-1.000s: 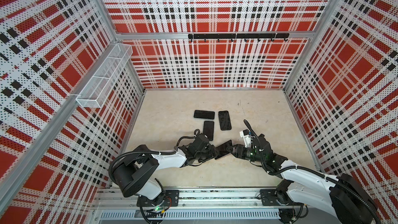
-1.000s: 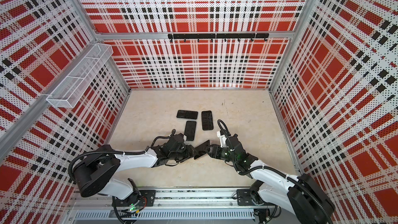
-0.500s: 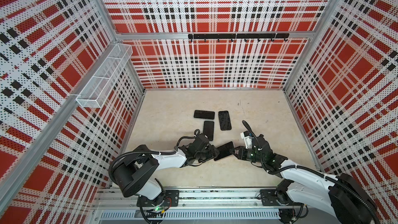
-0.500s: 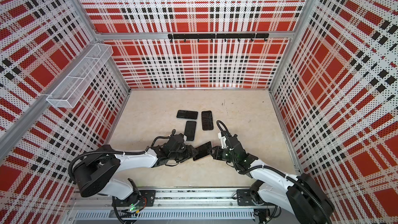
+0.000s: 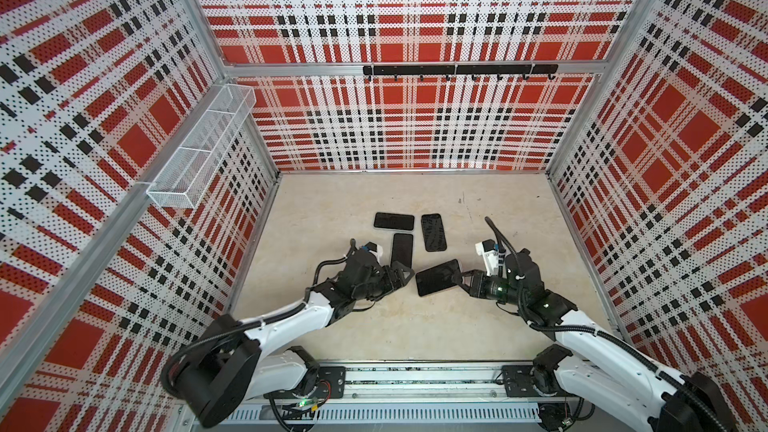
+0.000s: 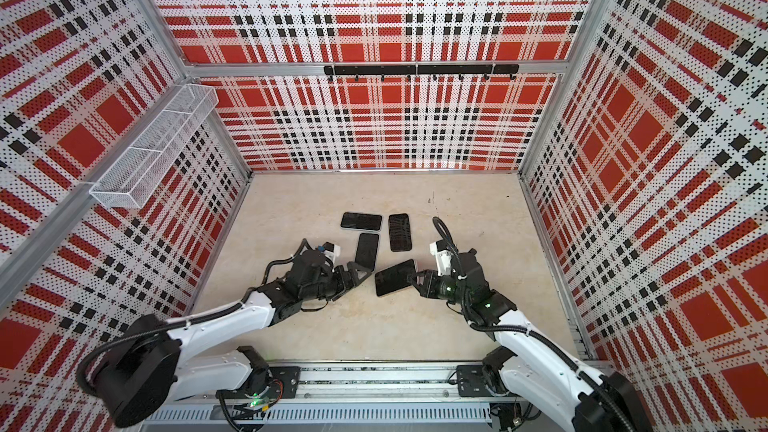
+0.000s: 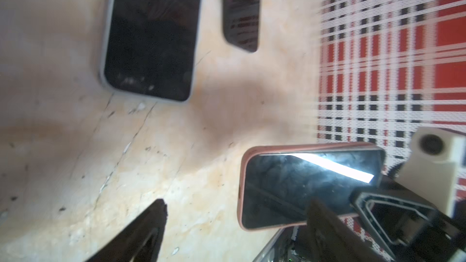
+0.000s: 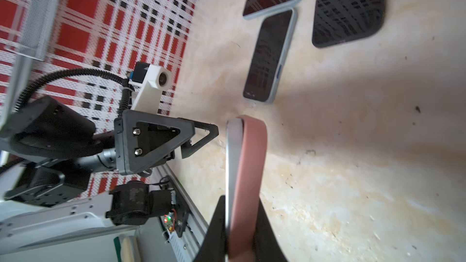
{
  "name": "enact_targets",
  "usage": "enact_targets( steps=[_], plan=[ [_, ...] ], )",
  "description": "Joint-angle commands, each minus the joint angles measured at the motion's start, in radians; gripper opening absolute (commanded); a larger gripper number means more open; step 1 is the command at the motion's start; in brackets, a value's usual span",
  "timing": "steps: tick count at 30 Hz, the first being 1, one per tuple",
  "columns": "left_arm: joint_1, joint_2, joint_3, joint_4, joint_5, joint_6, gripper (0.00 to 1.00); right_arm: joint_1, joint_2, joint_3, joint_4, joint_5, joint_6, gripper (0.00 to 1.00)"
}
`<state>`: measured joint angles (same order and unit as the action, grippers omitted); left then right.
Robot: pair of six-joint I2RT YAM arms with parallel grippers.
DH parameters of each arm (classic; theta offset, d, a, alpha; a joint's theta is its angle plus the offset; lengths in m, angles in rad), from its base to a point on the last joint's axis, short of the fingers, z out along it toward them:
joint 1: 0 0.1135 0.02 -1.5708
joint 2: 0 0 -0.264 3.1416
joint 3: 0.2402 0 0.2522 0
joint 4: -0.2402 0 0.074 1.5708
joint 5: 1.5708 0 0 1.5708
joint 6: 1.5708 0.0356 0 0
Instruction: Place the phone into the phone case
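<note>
Red plaid perforated walls box in a beige worktop (image 5: pixel 374 326), and the action sits near its front middle. The right gripper (image 5: pixel 464 280) is clamped on one short end of the phone (image 5: pixel 438 283), which is held tilted. A pink phone case (image 7: pixel 243 172) rims its dark screen in the left wrist view. In the right wrist view a grey edge shows beside the pink band, so I cannot tell whether it is seated all round. The phone's long axis runs from the right gripper across towards the left gripper (image 5: pixel 404 277), whose jaws stand apart and empty. That gripper is just beside the free end and not touching it, so it is the nearer one for pressing or steadying there. Three other phones lie flat just beyond, farther from the arm bases: one crosswise (image 5: pixel 394 221), one lengthwise (image 5: pixel 433 232), and one (image 5: pixel 402 250) with its near end close to the left gripper. These would likely crowd any swing away from the bases. The worktop towards the bases looks free.
</note>
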<state>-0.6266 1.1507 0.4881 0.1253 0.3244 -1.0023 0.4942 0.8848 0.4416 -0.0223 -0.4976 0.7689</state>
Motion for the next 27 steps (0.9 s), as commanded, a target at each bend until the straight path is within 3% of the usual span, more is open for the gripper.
enact_targets(
  steps=[1, 6, 11, 15, 24, 27],
  plan=[
    [0.053, -0.092, -0.006, 0.020, 0.121, 0.074, 0.94, -0.039, -0.024, 0.071, 0.104, -0.199, -0.006, 0.00],
    [0.092, -0.143, -0.009, 0.056, 0.201, 0.086, 0.94, -0.042, 0.002, 0.112, 0.196, -0.324, 0.058, 0.00],
    [0.092, -0.121, -0.023, 0.215, 0.256, 0.044, 0.89, -0.042, 0.021, 0.107, 0.264, -0.385, 0.115, 0.00],
    [0.068, -0.082, -0.023, 0.353, 0.285, 0.002, 0.77, -0.043, 0.027, 0.078, 0.313, -0.395, 0.150, 0.00],
    [-0.044, 0.012, 0.038, 0.446, 0.296, 0.001, 0.52, -0.042, 0.055, 0.024, 0.418, -0.355, 0.197, 0.00],
    [-0.055, 0.012, 0.038, 0.472, 0.288, -0.004, 0.50, -0.042, 0.069, 0.009, 0.453, -0.350, 0.206, 0.01]
  ],
)
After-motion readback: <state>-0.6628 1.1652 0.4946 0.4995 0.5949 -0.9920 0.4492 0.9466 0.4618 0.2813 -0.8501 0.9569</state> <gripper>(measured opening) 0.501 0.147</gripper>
